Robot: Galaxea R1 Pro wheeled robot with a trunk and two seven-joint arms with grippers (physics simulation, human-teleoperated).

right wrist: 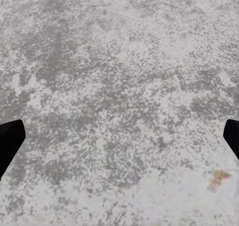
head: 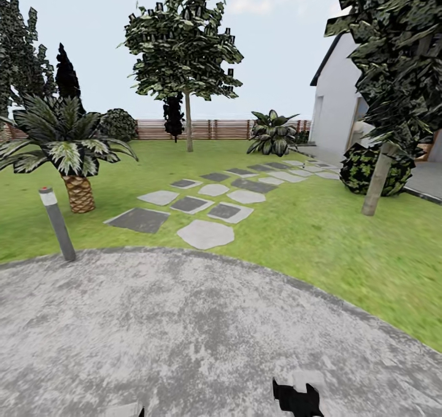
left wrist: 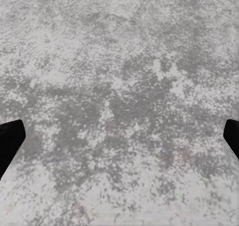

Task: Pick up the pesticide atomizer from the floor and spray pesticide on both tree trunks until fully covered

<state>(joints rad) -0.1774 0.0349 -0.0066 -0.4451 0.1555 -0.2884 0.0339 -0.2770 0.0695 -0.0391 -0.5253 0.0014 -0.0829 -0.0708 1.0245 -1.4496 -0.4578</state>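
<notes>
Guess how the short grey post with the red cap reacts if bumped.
Short grey post with the red cap: probably rigid, its shaft is straight. It leans on a narrow foot at the edge of the grey speckled pavement, so it may tip. Whether it is anchored cannot be told.

a mottled grey paved area [head: 184, 331] is lying under the jaws and is spreading ahead of them to a curved edge. beyond that edge, a green lawn [head: 319, 233] is stretching away. a short grey post with a red top [head: 57, 223] is standing at the paving's edge, ahead and to the left of the jaws. behind it a low palm-like plant [head: 67, 147] is spreading striped leaves. grey stepping stones [head: 205, 205] are running ahead toward a white house [head: 341, 101] on the right. a brown slatted fence [head: 215, 129] is closing off the far side. a small brownish stain [right wrist: 218, 177] is showing on the paving.
</notes>
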